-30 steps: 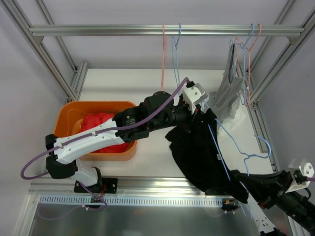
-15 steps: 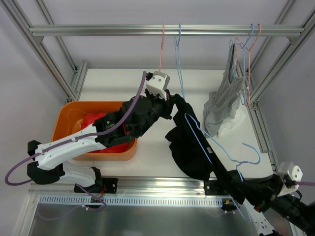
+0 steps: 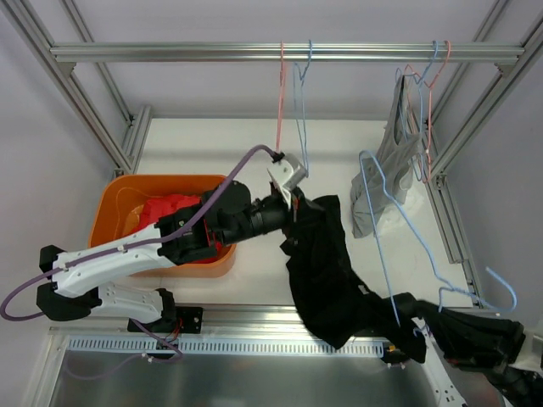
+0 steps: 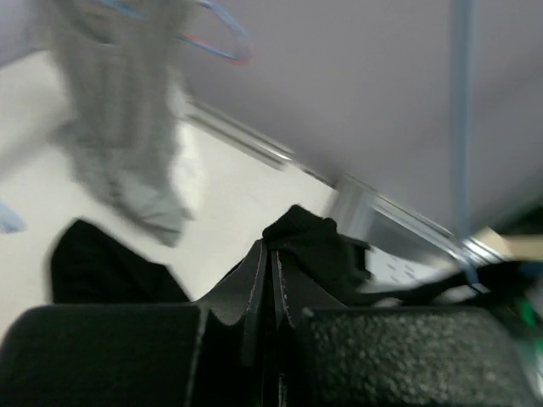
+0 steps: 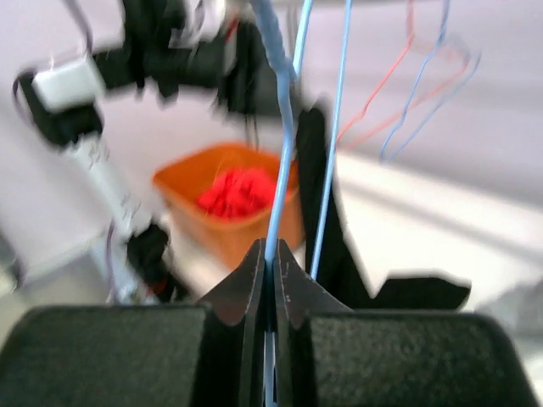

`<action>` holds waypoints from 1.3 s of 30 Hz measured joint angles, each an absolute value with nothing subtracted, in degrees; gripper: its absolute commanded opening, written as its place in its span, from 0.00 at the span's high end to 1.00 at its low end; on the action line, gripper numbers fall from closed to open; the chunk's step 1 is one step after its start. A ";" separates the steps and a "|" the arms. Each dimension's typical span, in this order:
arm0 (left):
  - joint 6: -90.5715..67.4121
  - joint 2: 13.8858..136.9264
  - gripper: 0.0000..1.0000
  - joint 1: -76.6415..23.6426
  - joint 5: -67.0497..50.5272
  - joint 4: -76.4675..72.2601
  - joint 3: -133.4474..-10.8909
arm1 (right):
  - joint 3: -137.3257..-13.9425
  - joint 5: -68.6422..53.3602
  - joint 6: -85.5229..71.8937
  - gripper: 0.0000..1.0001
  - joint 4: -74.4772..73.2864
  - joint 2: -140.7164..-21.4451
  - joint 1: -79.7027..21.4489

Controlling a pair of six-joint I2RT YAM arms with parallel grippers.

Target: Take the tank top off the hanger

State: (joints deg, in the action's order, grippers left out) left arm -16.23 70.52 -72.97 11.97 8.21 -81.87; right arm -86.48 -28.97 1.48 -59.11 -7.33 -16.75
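Observation:
The black tank top (image 3: 327,267) hangs in a crumpled strip between my two arms over the white table. My left gripper (image 3: 294,202) is shut on its upper end; the left wrist view shows the jaws (image 4: 271,254) closed on black cloth (image 4: 316,244). My right gripper (image 3: 413,329) at the near right is shut on the light blue hanger (image 3: 383,246); the right wrist view shows the wire (image 5: 285,161) pinched between the jaws (image 5: 271,254). The hanger's frame stands up to the right of the tank top, its hook at the far right. Only near my right gripper does cloth overlap the wire.
An orange bin (image 3: 114,197) with red cloth (image 3: 174,212) sits at the left, beside my left arm. A grey garment (image 3: 392,165) hangs on hangers at the back right. Empty pink and blue hangers (image 3: 293,93) hang from the top rail (image 3: 170,52).
My left gripper has pulled the tank top's upper end back toward the bin. The blue hanger has swung up and to the right, out from the cloth.

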 measured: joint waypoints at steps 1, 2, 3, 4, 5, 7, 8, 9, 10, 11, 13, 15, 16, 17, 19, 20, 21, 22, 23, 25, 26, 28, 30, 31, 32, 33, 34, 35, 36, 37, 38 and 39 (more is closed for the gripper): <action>-16.36 69.73 1.00 -73.60 7.51 6.79 -79.61 | -82.63 -27.99 0.12 1.00 -53.91 -5.56 -16.75; -16.47 69.06 1.00 -74.32 3.11 4.80 -77.06 | -77.23 -26.76 -2.52 1.00 -46.52 -3.77 -16.71; -16.51 68.79 1.00 -75.05 -1.30 2.92 -74.65 | -73.58 -26.04 -4.29 1.00 -41.21 -3.01 -16.60; -16.53 68.99 1.00 -75.83 -5.65 1.04 -72.47 | -69.28 -25.39 -6.50 1.00 -34.28 -2.74 -16.29; -16.53 69.56 1.00 -76.69 -9.45 -0.75 -70.32 | -65.23 -25.02 -9.04 1.00 -27.59 -3.20 -15.75; -16.71 71.90 1.00 -78.22 -15.11 -2.76 -67.51 | -58.43 -24.60 -13.69 1.00 -12.64 -5.61 -13.74; -16.80 73.49 1.00 -78.98 -16.95 -3.25 -66.48 | -56.14 -24.34 -15.07 1.00 -6.39 -7.20 -12.64; -17.04 75.05 1.00 -79.66 -17.65 -3.79 -65.52 | -54.59 -23.97 -16.10 1.00 -1.39 -8.99 -11.60; -17.30 76.40 1.00 -80.27 -17.04 -4.19 -64.58 | -54.19 -23.46 -16.51 1.00 1.37 -10.85 -10.85; -17.72 77.60 1.00 -80.75 -15.53 -4.08 -63.70 | -55.35 -22.98 -16.12 1.00 1.02 -12.86 -10.37; -19.25 79.53 1.00 -81.25 -9.17 -2.35 -62.94 | -59.75 -22.17 -14.74 1.00 -2.13 -16.71 -9.98; -21.19 80.93 1.00 -81.28 -2.00 -0.47 -62.98 | -68.95 -20.95 -12.12 1.00 -11.66 -21.39 -9.93; -22.31 81.58 1.00 -81.28 2.00 1.04 -63.07 | -72.82 -20.16 -10.68 1.00 -15.38 -22.98 -9.93; -23.59 82.30 1.00 -81.25 5.85 2.44 -63.24 | -75.92 -19.44 -9.47 1.00 -19.68 -23.92 -9.93; -25.82 84.12 0.91 -80.97 11.99 4.89 -63.64 | -79.42 -18.17 -7.22 1.00 -27.22 -24.36 -9.93; -26.55 84.95 0.74 -80.88 13.89 5.89 -63.88 | -80.51 -17.69 -6.22 1.00 -31.57 -24.34 -9.93; -27.40 85.97 0.69 -80.84 15.81 7.03 -64.05 | -80.93 -17.34 -5.32 1.00 -35.31 -24.32 -9.93; -28.56 86.96 0.62 -80.79 17.34 8.16 -64.14 | -80.71 -17.23 -4.67 1.00 -38.59 -24.32 -9.93; -29.19 87.50 0.52 -80.79 18.02 8.93 -64.14 | -80.03 -17.10 -4.14 1.00 -41.63 -24.34 -9.93; -29.95 88.09 0.01 -80.79 18.79 10.79 -64.14 | -78.11 -16.73 -3.42 1.00 -46.44 -24.38 -9.93; -30.59 88.01 0.01 -80.79 18.70 11.42 -64.14 | -77.19 -16.69 -3.07 1.00 -48.75 -24.62 -9.93; -30.59 87.09 0.01 -80.79 18.11 12.01 -64.14 | -76.31 -16.73 -2.42 1.00 -52.10 -26.04 -9.93; -29.89 85.67 0.01 -80.79 16.80 12.49 -64.14 | -76.40 -16.71 -1.96 1.00 -52.82 -28.91 -9.93; -29.28 84.79 0.01 -80.79 15.16 12.51 -64.14 | -76.75 -16.69 -1.50 1.00 -52.53 -31.00 -9.93; -28.82 83.94 0.02 -80.79 13.32 12.56 -64.14 | -77.17 -16.60 -1.10 1.00 -52.07 -33.19 -9.93; -28.40 83.18 0.01 -80.97 11.79 12.53 -64.14 | -78.06 -16.43 -0.71 1.00 -51.51 -36.23 -9.93; -27.94 82.52 0.01 -81.08 10.39 12.51 -64.12 | -79.11 -16.29 -0.38 0.99 -50.48 -39.62 -9.93; -27.64 81.87 0.02 -81.43 9.34 12.56 -64.05 | -80.25 -16.05 -0.19 1.00 -49.06 -43.16 -9.93; -27.40 81.30 0.01 -81.82 8.58 12.53 -63.92 | -81.47 -15.75 -0.01 1.00 -47.77 -46.28 -9.93; -27.14 80.79 0.01 -82.26 7.84 12.36 -63.66 | -82.65 -15.22 0.08 1.00 -46.96 -49.58 -10.02; -26.96 80.36 0.01 -82.89 7.35 12.36 -63.31 | -84.64 -14.52 0.16 1.00 -46.24 -52.82 -10.41; -26.85 80.03 0.01 -83.46 6.96 12.32 -62.83 | -87.39 -13.39 0.51 1.00 -45.80 -56.93 -11.53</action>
